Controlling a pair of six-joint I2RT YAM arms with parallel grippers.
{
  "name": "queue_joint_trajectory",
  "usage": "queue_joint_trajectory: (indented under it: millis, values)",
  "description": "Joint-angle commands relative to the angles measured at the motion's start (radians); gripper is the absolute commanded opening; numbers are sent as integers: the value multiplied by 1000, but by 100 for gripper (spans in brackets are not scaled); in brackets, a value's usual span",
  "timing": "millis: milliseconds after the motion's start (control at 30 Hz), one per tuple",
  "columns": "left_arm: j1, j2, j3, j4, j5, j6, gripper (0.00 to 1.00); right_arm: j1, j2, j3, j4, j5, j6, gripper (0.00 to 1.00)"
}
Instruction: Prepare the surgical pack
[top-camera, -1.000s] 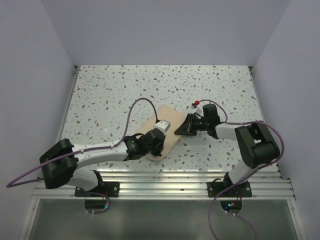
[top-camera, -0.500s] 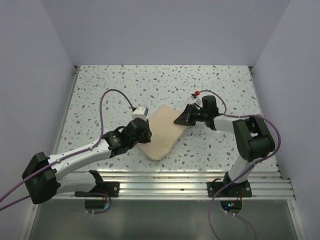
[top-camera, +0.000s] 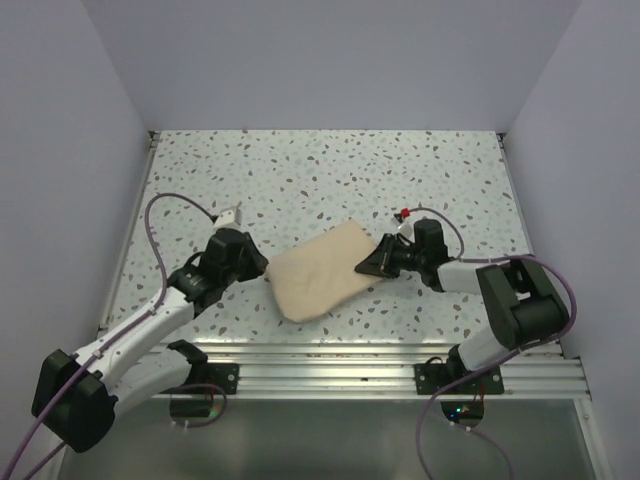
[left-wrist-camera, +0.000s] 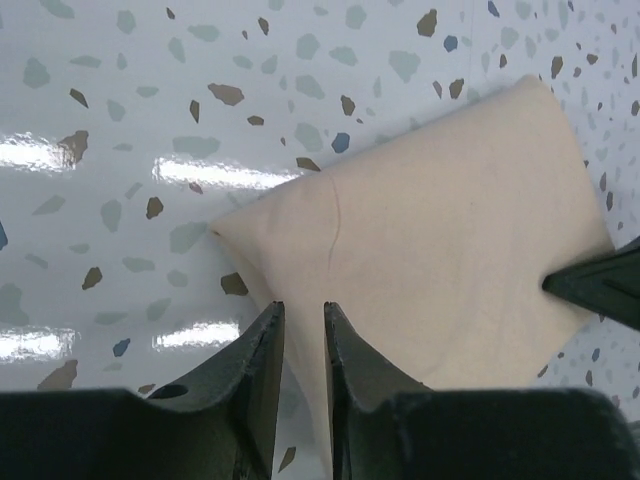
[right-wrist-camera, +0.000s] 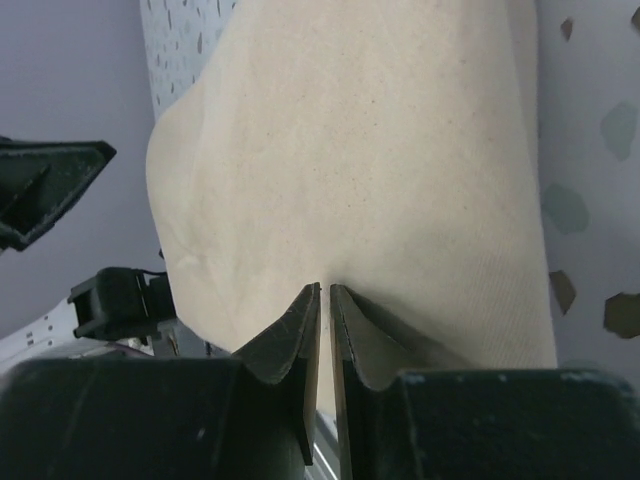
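Note:
The surgical pack (top-camera: 322, 272) is a folded tan cloth bundle lying flat on the speckled table between the two arms. My left gripper (top-camera: 260, 268) sits at the pack's left edge. In the left wrist view its jaws (left-wrist-camera: 303, 305) stand almost shut with a narrow slit, and the pack (left-wrist-camera: 440, 240) lies flat under and ahead of the tips. My right gripper (top-camera: 374, 264) is at the pack's right edge. In the right wrist view its jaws (right-wrist-camera: 325, 288) are pinched on the edge of the pack (right-wrist-camera: 360, 150).
The speckled tabletop (top-camera: 330, 170) stretches behind the pack to the back wall. Grey walls close in the left, right and far sides. A metal rail (top-camera: 330, 365) runs along the near edge by the arm bases.
My left gripper has drawn back from on top of the pack to its left edge. My right gripper moved nearer and rightward, and the pack turned to lie more crosswise.

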Motion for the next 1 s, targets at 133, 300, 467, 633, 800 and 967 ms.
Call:
queue_joint_trajectory:
  millis: [133, 300, 467, 633, 800, 967]
  values:
    - [218, 73, -58, 243, 467, 31, 25, 40, -145, -11, -113, 2, -28, 14]
    - [205, 105, -107, 542, 650, -53, 0, 53, -110, 154, -139, -27, -27, 14]
    - [114, 167, -94, 608, 574, -84, 0, 90, 34, 279, -31, -70, 50, 13]
    - [77, 242, -160, 732, 584, -133, 0, 193, 219, 391, 43, -109, 105, 13]
    - [79, 322, -198, 713, 522, -107, 0, 211, 328, 360, 161, -103, 148, 12]
    - [154, 331, -227, 566, 442, -64, 0, 164, 364, 305, 169, -77, 119, 11]
